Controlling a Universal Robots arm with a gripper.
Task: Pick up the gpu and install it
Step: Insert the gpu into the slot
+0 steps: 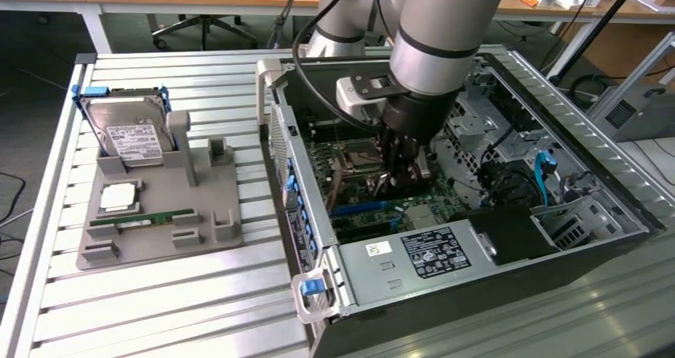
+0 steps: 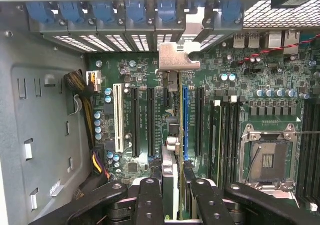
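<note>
The gpu [image 2: 170,145] was clamped edge-on by the gripper [image 2: 176,200], narrowed tightly onto it, near the blue slot [image 2: 186,120], where its contacts could be jammed if pressed down misaligned

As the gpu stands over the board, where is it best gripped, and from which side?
Take the gpu by its upper long edge, from straight above, clamping its two flat faces. It stands on edge over the slots, and its bracket end must stay free toward the rear openings. The end effector appears to hold it that way now.
</note>
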